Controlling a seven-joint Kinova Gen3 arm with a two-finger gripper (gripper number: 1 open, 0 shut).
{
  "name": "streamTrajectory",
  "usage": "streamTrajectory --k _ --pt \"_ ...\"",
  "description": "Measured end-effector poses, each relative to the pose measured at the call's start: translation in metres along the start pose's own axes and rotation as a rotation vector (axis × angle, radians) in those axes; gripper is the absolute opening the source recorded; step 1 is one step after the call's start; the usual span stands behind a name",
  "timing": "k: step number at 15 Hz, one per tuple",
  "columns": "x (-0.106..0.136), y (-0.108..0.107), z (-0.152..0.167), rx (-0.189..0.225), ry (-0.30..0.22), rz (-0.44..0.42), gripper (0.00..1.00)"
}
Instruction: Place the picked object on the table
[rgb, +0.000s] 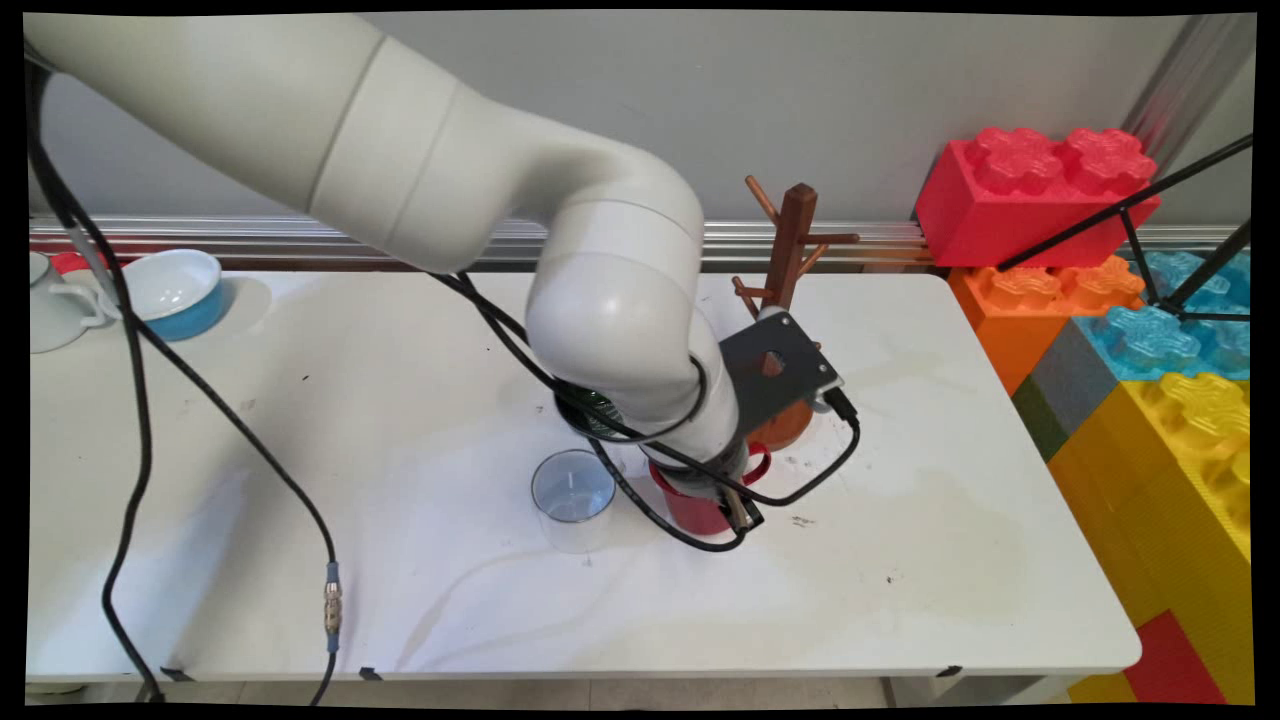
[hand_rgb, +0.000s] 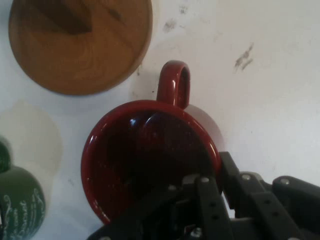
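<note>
The white table (rgb: 400, 560) runs wide and bare to my left and toward its near edge, with open surface too on the right before the rounded corner. Past that right edge rises a stack of big toy blocks (rgb: 1040, 190), red over orange, blue and yellow. My arm reaches down over the middle of the table, cables looping round the wrist.

At the back stands a wooden mug tree (rgb: 790, 250), its round base (hand_rgb: 80, 45) just beside the red mug (hand_rgb: 150, 160) but apart from it. A blue bowl (rgb: 180, 292) and a white cup (rgb: 50, 300) sit well away at the far left edge.

A clear glass (rgb: 573, 500) stands upright just left of the red mug, a narrow gap between them. A dark green cup (hand_rgb: 20, 205) sits close behind it, mostly hidden under my wrist.

My gripper (hand_rgb: 210, 200) is down at the red mug's rim, about a quarter turn round from the handle (hand_rgb: 173, 85), which points away toward open table. One finger (hand_rgb: 200, 195) sits inside the mouth and the other (hand_rgb: 240, 185) outside the wall, so the rim lies between them, and they are closed on it.
</note>
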Motion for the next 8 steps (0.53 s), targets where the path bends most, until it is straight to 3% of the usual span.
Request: streamTrajectory --k 3,4,8 --pt "0.0035 0.005 0.0061 0.007 -0.003 -0.009 0.0" --pt "0.0041 0.0061 0.0076 0.01 -0.004 -0.012 1.0" --pt "0.0045 0.0081 0.0123 0.013 -0.005 -0.028 1.0"
